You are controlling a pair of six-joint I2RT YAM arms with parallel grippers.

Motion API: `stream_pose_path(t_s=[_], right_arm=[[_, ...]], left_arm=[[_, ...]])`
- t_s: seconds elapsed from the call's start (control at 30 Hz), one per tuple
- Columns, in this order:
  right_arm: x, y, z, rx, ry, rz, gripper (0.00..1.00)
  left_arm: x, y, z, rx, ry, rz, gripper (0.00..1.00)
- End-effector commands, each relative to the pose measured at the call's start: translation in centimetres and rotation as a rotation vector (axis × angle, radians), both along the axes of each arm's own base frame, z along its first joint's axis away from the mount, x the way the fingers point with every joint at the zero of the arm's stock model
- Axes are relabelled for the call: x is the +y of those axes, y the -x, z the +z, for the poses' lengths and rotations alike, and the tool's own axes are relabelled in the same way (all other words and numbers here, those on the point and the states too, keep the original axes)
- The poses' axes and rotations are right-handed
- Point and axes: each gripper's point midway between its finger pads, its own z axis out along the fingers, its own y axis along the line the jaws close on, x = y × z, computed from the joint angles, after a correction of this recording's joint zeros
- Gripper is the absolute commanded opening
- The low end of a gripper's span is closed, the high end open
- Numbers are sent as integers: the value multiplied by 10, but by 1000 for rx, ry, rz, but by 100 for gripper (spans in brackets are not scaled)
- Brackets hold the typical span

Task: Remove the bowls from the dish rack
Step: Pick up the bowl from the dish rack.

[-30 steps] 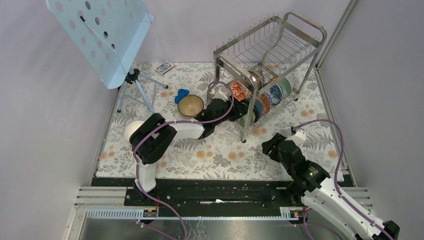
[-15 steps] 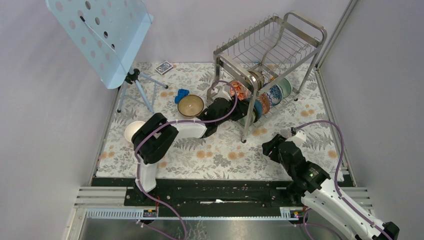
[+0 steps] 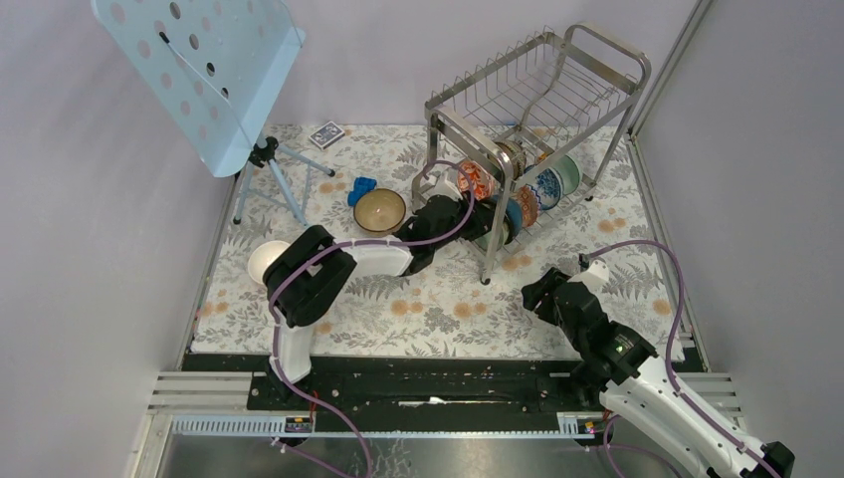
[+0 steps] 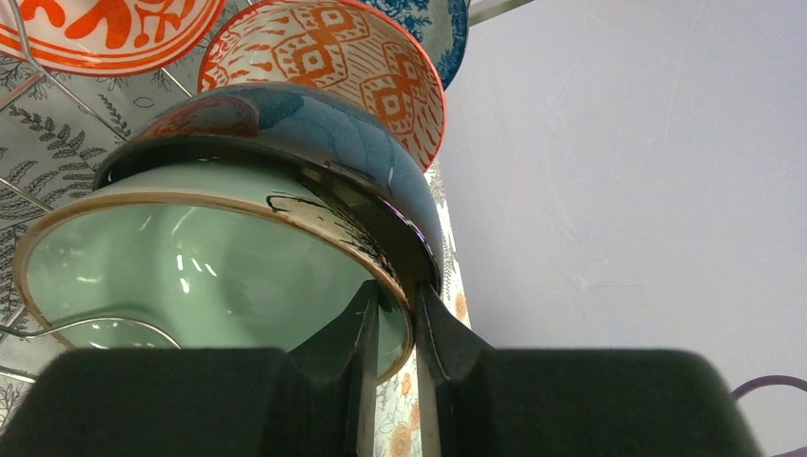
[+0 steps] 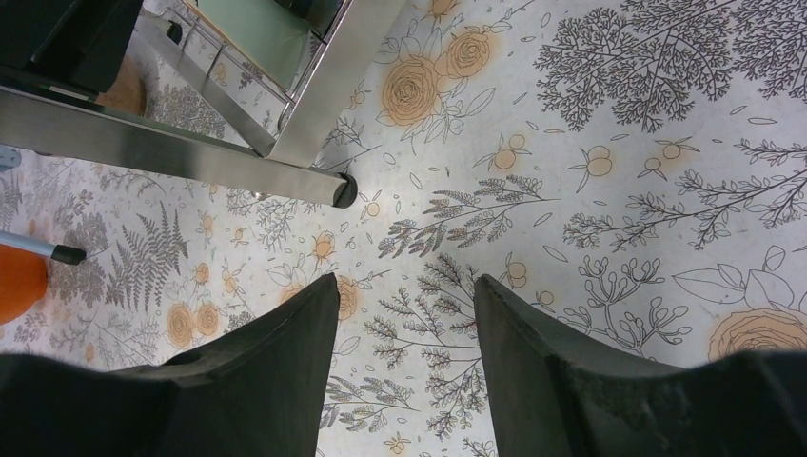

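Nearest me, my right gripper (image 5: 404, 328) hangs open and empty, clear of the work; farther in, my left gripper (image 4: 395, 333) pinches the rim — the only handhold — of the green bowl (image 4: 190, 267) standing on edge in the dish rack (image 3: 537, 92).

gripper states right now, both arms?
Left gripper: closed on the rim of the green bowl.
Right gripper: open, holding nothing.
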Motion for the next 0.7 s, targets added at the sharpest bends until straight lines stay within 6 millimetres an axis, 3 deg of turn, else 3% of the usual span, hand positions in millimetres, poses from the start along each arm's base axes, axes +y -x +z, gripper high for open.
stream_pose_path(t_s=[0.0,0.07,0.4,0.67], right_arm=[[1,-3,5,-23,-10,7,61],[1,-2,4,-24,-11,6,62],[1,-2,6,-33,-15,7,61],[1,-3,7,-38,-17,7,61]], left_arm=[[3,-3,10,-53,24,16,4],[4,-2,12,-59,29,13,0],[15,3,27,-84,79,25,0],[30,4,49,-125,160,28,0]])
